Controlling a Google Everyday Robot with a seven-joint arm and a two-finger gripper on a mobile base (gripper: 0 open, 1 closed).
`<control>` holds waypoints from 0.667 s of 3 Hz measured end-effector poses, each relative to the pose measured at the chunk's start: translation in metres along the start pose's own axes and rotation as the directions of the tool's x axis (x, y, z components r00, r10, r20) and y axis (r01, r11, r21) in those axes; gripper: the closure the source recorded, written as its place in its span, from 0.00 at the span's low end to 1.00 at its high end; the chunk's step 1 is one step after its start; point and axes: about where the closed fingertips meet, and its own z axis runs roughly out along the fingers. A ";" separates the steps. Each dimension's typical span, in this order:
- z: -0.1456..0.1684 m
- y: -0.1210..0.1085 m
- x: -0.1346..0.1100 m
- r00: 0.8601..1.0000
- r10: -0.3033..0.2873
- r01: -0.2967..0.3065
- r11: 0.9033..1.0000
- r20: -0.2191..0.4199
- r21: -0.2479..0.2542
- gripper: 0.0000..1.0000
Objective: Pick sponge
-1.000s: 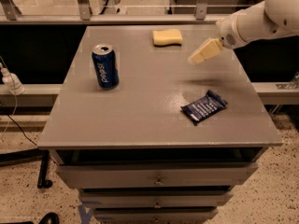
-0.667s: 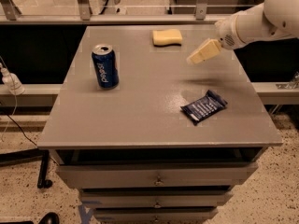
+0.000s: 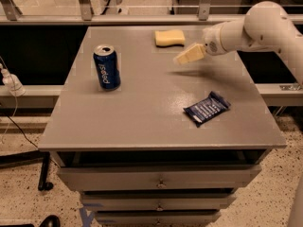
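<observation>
The sponge (image 3: pixel 169 37), a pale yellow foam block with pinched sides, lies flat near the far edge of the grey table (image 3: pixel 142 112). My gripper (image 3: pixel 184 56), with pale yellow wedge-shaped fingers, hangs above the table just right of and in front of the sponge, apart from it. It holds nothing that I can see. The white arm (image 3: pixel 255 30) reaches in from the right.
A blue soda can (image 3: pixel 106 67) stands upright on the left part of the table. A dark blue snack packet (image 3: pixel 206 108) lies at the right front. Drawers sit below the tabletop. A rail and glass run behind the far edge.
The gripper has shifted slightly left, a little closer to the sponge. The sponge, can and packet have not moved.
</observation>
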 end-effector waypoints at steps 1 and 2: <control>0.028 -0.009 -0.008 0.998 0.031 -0.031 1.000 0.059 0.002 0.00; 0.049 -0.022 -0.016 0.992 0.047 -0.049 0.999 0.114 0.015 0.00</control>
